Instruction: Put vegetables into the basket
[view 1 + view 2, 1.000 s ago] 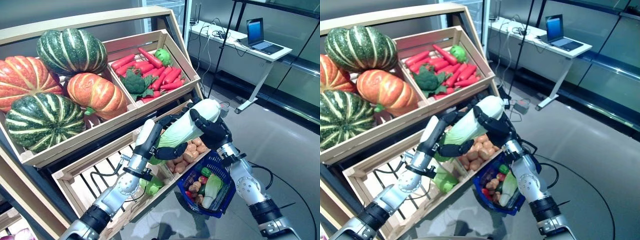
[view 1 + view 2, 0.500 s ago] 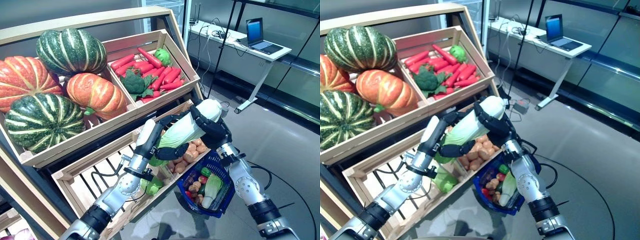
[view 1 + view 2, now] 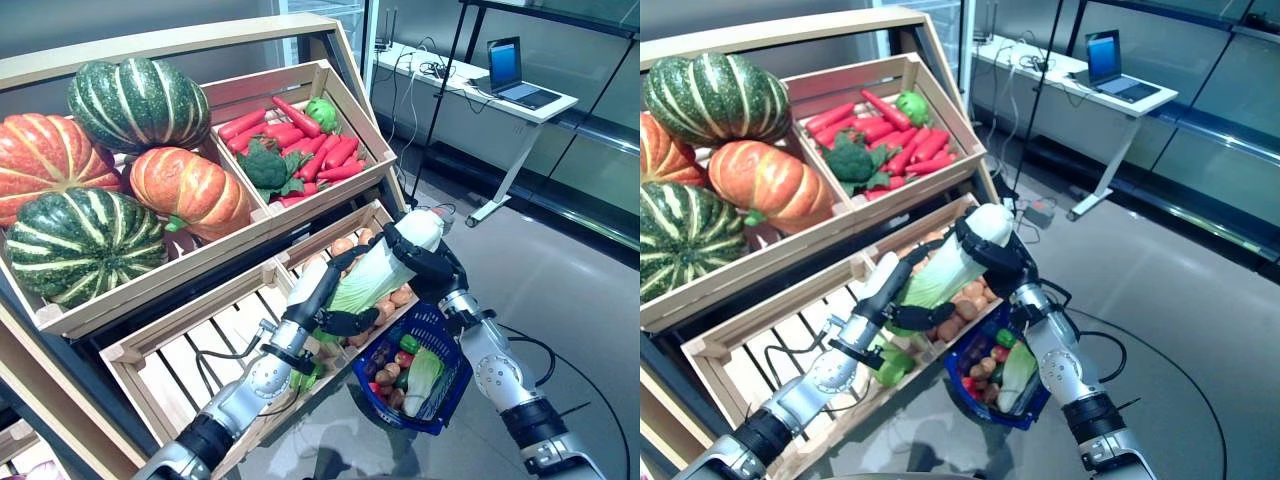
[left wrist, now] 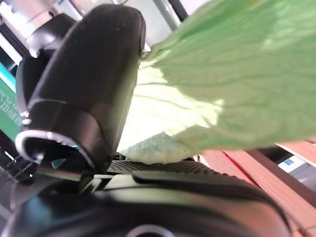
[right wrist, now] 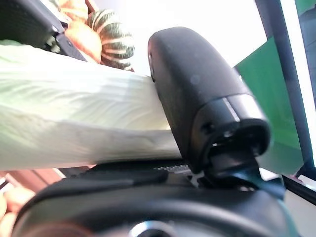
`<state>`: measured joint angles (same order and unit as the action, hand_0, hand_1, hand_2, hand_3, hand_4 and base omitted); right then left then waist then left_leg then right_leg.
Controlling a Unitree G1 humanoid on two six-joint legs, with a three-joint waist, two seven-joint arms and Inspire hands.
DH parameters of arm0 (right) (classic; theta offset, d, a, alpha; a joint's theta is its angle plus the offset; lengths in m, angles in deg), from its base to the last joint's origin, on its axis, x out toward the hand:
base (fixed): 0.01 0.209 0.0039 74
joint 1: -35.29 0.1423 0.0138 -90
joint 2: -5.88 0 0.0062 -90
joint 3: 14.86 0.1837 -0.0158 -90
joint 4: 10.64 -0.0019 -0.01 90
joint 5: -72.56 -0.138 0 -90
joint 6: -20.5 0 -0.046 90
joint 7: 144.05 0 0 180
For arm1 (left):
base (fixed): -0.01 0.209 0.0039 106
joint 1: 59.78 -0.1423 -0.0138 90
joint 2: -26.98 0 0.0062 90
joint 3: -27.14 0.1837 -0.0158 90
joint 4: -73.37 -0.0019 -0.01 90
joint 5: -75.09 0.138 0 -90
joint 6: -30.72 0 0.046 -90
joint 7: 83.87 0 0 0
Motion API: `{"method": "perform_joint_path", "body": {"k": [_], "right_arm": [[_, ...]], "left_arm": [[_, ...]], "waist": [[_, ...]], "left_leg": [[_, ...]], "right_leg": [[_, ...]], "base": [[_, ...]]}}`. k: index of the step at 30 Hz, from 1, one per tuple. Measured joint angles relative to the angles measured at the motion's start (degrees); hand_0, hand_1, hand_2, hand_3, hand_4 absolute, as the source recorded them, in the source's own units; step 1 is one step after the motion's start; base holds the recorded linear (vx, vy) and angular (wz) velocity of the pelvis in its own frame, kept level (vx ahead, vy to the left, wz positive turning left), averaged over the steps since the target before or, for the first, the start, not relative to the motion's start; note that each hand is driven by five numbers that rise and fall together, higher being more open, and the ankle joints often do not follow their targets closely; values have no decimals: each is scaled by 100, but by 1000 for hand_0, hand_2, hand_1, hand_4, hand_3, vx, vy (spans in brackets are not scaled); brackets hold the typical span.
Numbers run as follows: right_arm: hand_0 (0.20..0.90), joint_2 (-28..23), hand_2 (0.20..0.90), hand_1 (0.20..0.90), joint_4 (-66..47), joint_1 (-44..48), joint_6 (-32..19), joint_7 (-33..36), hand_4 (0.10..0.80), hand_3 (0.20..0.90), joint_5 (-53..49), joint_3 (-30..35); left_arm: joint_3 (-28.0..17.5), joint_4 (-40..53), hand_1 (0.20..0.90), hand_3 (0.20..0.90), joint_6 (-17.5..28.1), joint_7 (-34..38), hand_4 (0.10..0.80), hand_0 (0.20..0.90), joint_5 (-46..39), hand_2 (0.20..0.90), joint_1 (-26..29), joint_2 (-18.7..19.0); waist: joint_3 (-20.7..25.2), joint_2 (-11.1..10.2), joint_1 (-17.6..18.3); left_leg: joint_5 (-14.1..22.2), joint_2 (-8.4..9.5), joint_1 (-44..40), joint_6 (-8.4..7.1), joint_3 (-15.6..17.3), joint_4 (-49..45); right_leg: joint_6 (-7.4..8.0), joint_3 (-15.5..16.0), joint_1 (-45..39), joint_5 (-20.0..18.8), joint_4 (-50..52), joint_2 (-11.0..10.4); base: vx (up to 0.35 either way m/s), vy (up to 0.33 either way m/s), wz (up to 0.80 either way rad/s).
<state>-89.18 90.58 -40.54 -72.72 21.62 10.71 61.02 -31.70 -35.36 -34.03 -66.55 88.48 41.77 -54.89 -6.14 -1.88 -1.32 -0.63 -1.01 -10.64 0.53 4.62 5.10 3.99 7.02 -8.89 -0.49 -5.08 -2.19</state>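
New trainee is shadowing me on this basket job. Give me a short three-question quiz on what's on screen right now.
1. True or false: both hands are closed on the napa cabbage.
2. Where does the blue basket hang?
A. On the left hand
B. On the right arm, below the right hand
C. On the top shelf
3. Fill in: the crate with the red carrots also holds a head of ____.

Key
1. False: the left hand is opening at the leafy end, the right hand grips the white end.
2. B
3. broccoli
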Motion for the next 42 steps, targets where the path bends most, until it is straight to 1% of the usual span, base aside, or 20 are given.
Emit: {"method": "perform_joint_path", "body": {"k": [3, 10, 12, 13, 15, 16, 17, 19, 20, 23, 29, 33, 37, 39, 41, 42], "right_arm": [[300, -27, 300, 300, 81, 0, 17, 68, 400, 300, 104, 0], [300, -52, 300, 300, 100, -1, 42, 98, 400, 300, 118, -1], [300, -135, 300, 300, 206, 1, 67, 102, 400, 300, 188, -2], [300, -137, 300, 300, 223, 5, 66, 112, 400, 300, 205, 0], [300, -136, 300, 300, 149, 55, 53, 110, 400, 300, 285, 14], [300, -140, 300, 300, 143, 126, 47, 110, 400, 300, 289, 46], [300, -160, 300, 300, 139, 186, 30, 110, 400, 300, 290, 117], [300, -244, 300, 300, 111, 194, -43, 113, 400, 300, 293, 410], [300, -345, 300, 300, 112, 193, -91, 164, 400, 300, 299, 604], [300, -457, 300, 300, 112, 194, -236, 273, 400, 300, 318, 882], [300, -460, 300, 300, 111, 221, -262, 430, 400, 300, 801, 893], [300, -476, 300, 300, 116, 220, -262, 585, 400, 300, 894, 895], [300, -607, 300, 300, 315, 219, -249, 960, 400, 300, 1696, 902], [300, -792, 300, 300, 655, 220, -181, 1083, 400, 300, 2109, 901], [300, -994, 300, 300, 1265, 219, -42, 1199, 400, 300, 2192, 902], [300, -1045, 300, 300, 1486, 217, 53, 1301, 400, 300, 2197, 906]], "left_arm": [[0, -204, 900, 900, 1, -28, 800, 900, 91, 900, 7, -161], [0, -269, 900, 900, 0, -44, 800, 900, 166, 900, 8, -183], [-2, -681, 900, 900, 77, -39, 800, 900, 213, 900, 105, -346], [-19, -1173, 900, 900, -147, -34, 800, 900, 148, 900, 182, -481], [-68, -1984, 900, 900, -695, -36, 800, 900, 148, 900, 165, -533], [-165, -2495, 900, 900, -1028, -42, 800, 900, 144, 900, 121, -530], [-367, -2887, 900, 900, -1331, -46, 800, 900, 119, 900, -12, -513], [-661, -3231, 900, 900, -1642, -64, 800, 900, -142, 900, -294, -458], [-834, -3335, 900, 900, -1716, -66, 800, 900, -316, 900, -495, -415], [-1038, -3375, 900, 900, -1759, -92, 800, 900, -592, 900, -744, -345], [-1040, -3359, 900, 900, -1783, -109, 800, 900, -815, 900, -743, -348], [-1043, -3245, 900, 900, -1779, -88, 800, 900, -934, 900, -738, -354], [-1195, -2603, 900, 900, -1725, 113, 800, 900, -945, 900, -736, -313], [-1232, -2094, 900, 900, -1682, 186, 800, 900, -936, 900, -735, -204], [-1250, -1580, 900, 900, -1562, 266, 800, 900, -910, 900, -710, -14], [-1255, -1477, 900, 900, -1479, 304, 800, 900, -905, 900, -678, 54]], "waist": [[9, 1, 27], [19, 18, 46], [47, 33, 18], [74, 55, 38], [98, 87, 154], [98, 88, 250], [99, 82, 301], [98, 82, 314], [98, 82, 311], [95, 78, 220], [83, 45, 208], [74, 31, 226], [15, -55, 196], [-14, -104, 142], [-48, -133, 78], [-69, -125, 55]], "left_leg": [[0, -3, 24, 1, 35, 0], [0, -15, 25, 1, 43, 1], [0, -34, 24, 1, 52, 0], [0, -30, 24, 1, 54, 1], [4, -45, 20, 4, 74, 5], [4, -60, 23, 4, 86, 7], [5, -79, 30, 1, 132, 6], [4, -93, 74, -1, 171, 6], [2, -93, 82, -3, 171, 5], [3, -89, 77, -3, 171, 6], [1, -82, 59, -5, 200, 41], [1, -85, 60, -5, 198, 41], [1, -87, 64, -5, 189, 40], [1, -81, 72, -5, 184, 28], [3, -78, 75, -2, 180, 27], [3, -77, 78, -2, 177, 29]], "right_leg": [[-1, -33, 38, -19, 0, 1], [-8, -37, 42, -25, 0, 12], [-5, -42, 38, -27, -1, 8], [-4, -49, 41, -27, -1, 8], [-4, -58, 46, -28, -4, 16], [-12, -58, 55, -33, -7, 17], [-24, -69, 82, -41, -21, 24], [-40, -108, 140, -51, -23, 35], [-43, -153, 150, -54, -23, 41], [-39, -158, 142, -56, -24, 39], [-28, -171, 131, -64, -25, 31], [-29, -174, 138, -66, -26, 36], [-31, -173, 133, -65, -26, 38], [-30, -166, 134, -65, -24, 33], [-29, -164, 137, -64, -24, 28], [-29, -164, 143, -64, -24, 28]], "base": [[-6, -7, -7], [-6, -15, 0], [-24, -53, 1], [0, -23, -3], [2, -28, -7], [-3, -25, -14], [-2, -25, -15], [-3, -18, -9], [0, 0, 0], [0, 0, 0], [7, -5, -2], [25, -10, -1], [81, -25, 3], [68, -41, 3], [80, -57, 0], [77, -64, 0]]}}
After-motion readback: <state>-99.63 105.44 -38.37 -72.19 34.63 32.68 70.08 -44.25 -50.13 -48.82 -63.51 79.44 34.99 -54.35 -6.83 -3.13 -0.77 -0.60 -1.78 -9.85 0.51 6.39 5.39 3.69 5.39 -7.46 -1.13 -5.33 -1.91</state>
